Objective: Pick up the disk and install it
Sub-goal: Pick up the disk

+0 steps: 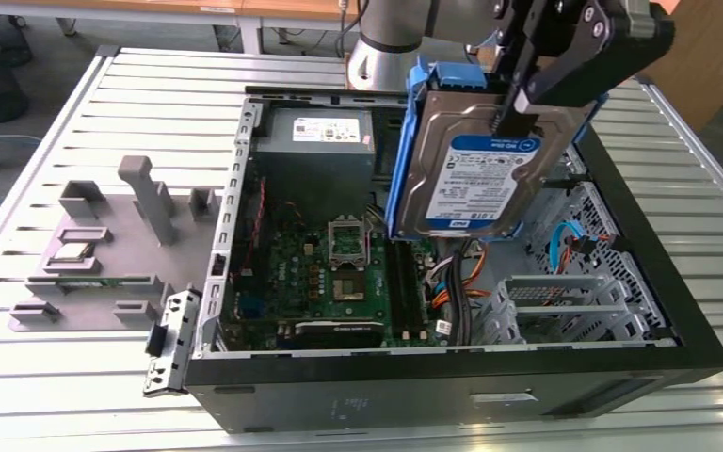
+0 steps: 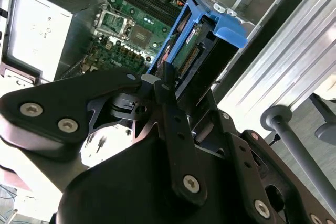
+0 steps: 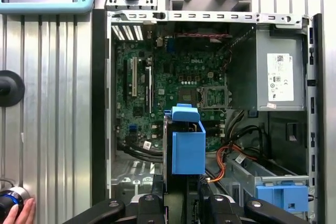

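The gripper (image 1: 508, 111) is clamped on the upper edge of the disk (image 1: 473, 184), which hangs upright in its blue carrier above the open computer case (image 1: 399, 400), clear of the motherboard (image 1: 330, 273) and, it seems, near the metal drive cage (image 1: 563, 306), so nothing inside snags it.

End effector (image 1: 504, 118) tilted downward, fingers (image 1: 522, 85) apparently clamped on the disk (image 1: 469, 188)

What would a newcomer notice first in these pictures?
The blue-framed disk hangs upright in the gripper over the open case. Below it lies the green motherboard; a grey fixture sits at the exterior view's left.
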Tool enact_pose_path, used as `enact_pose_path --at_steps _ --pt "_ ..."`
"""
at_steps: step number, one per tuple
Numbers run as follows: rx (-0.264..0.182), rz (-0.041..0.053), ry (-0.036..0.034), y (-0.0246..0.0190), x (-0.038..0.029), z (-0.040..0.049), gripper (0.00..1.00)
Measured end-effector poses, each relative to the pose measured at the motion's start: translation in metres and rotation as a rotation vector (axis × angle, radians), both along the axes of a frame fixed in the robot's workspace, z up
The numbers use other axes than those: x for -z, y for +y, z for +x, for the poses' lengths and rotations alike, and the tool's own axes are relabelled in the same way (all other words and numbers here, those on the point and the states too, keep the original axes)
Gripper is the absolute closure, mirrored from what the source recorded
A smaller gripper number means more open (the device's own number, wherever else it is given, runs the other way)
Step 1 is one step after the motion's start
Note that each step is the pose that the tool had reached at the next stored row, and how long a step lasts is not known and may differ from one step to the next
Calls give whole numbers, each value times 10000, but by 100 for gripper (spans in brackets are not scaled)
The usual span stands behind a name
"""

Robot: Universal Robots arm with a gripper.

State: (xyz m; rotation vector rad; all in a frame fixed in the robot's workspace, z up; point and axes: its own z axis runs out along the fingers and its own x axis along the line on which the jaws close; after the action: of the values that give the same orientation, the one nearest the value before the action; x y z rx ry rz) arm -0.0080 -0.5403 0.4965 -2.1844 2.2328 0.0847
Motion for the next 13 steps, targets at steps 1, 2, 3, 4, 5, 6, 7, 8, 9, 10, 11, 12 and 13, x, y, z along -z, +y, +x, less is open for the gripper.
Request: enact_pose_path --at_steps 1,2,3,4,5,6,7,8,9,10,11,12,13 --pt "1 0 0 -15 0 5 65" --pt "0 -1 0 -30 0 11 65" --pt "0 0 0 -45 1 17 65" --pt "0 0 -1 -61 1 23 65" --pt "0 -1 0 -76 1 29 65" --pt "0 -1 0 -90 1 34 65" --pt "0 0 0 -100 2 41 65" --pt "0 0 0 -107 3 52 65" --pt "0 0 0 -110 3 66 65" --pt "1 1 0 -113 5 84 65" --pt "1 1 0 -115 6 99 65" --pt "1 0 0 -119 7 133 65" --pt "1 0 0 -121 8 163 65"
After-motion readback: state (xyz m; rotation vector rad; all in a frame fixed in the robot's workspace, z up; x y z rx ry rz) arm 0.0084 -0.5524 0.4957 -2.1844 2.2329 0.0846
